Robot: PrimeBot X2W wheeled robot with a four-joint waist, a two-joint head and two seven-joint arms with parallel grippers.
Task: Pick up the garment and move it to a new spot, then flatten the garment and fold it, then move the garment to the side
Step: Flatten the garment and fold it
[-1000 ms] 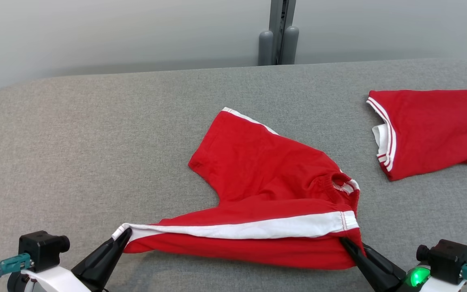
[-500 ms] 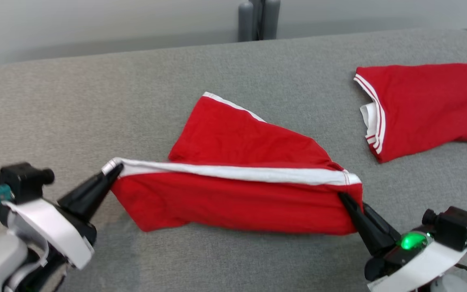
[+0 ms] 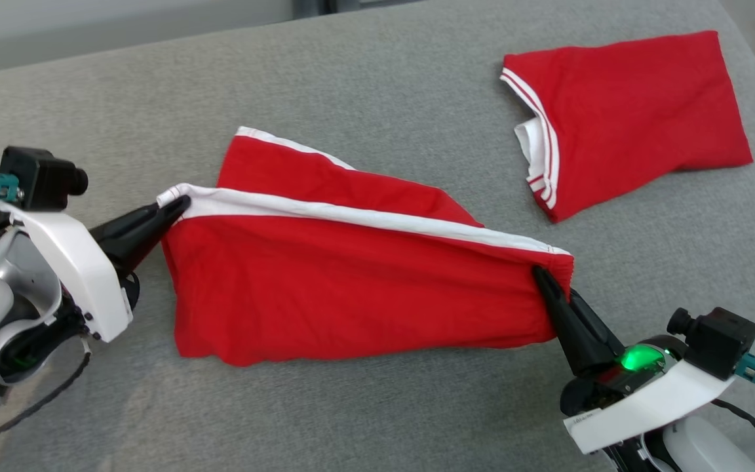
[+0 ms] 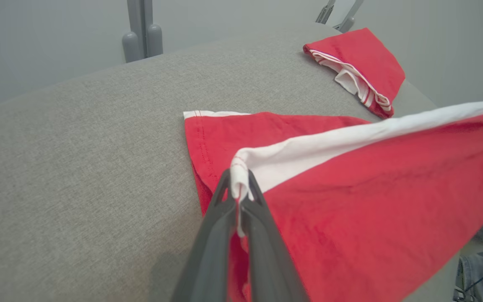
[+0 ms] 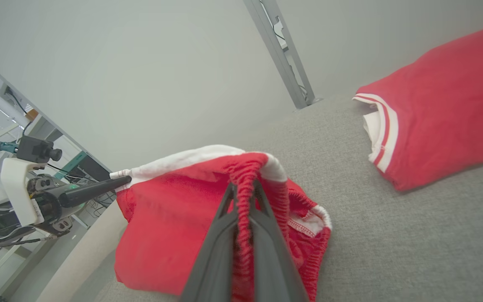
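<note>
The garment (image 3: 351, 288) is a pair of red shorts with a white side stripe, held stretched and lifted above the grey table between both grippers. My left gripper (image 3: 181, 204) is shut on the white-striped corner at its left end (image 4: 239, 188). My right gripper (image 3: 541, 275) is shut on the gathered elastic waistband at its right end (image 5: 243, 184). The lower red panel hangs down and its far leg (image 4: 224, 130) still rests on the table. In the right wrist view the left gripper (image 5: 126, 181) shows at the stripe's far end.
A second red garment (image 3: 626, 118) with white trim lies folded at the table's back right (image 5: 434, 121). The grey padded table (image 3: 384, 85) has open surface at the back left and in front. A metal post (image 4: 141, 33) stands behind the table.
Both grippers have moved the held edge of the shorts forward over the table, so the red panel now hangs in front. The head camera has tilted down and shifted, showing more of both arms.
</note>
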